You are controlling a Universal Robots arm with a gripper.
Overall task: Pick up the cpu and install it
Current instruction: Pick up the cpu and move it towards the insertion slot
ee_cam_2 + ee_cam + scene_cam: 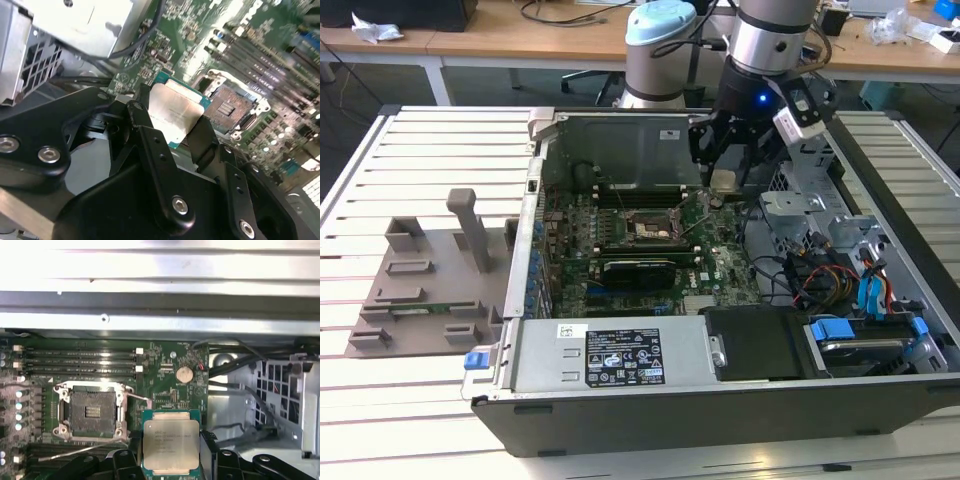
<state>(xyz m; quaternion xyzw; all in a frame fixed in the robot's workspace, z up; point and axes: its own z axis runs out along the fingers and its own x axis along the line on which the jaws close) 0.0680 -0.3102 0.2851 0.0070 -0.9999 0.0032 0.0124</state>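
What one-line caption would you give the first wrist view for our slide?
Pincer grips the cpu over the motherboard, beside the empty socket.

cpu (pixel 171 445) silver top, green rim | pincer (pixel 171 454) blk | mobo (pixel 161 371) green

Silver arm (pixel 775 35); black, screw-studded pincer (pixel 175 125).
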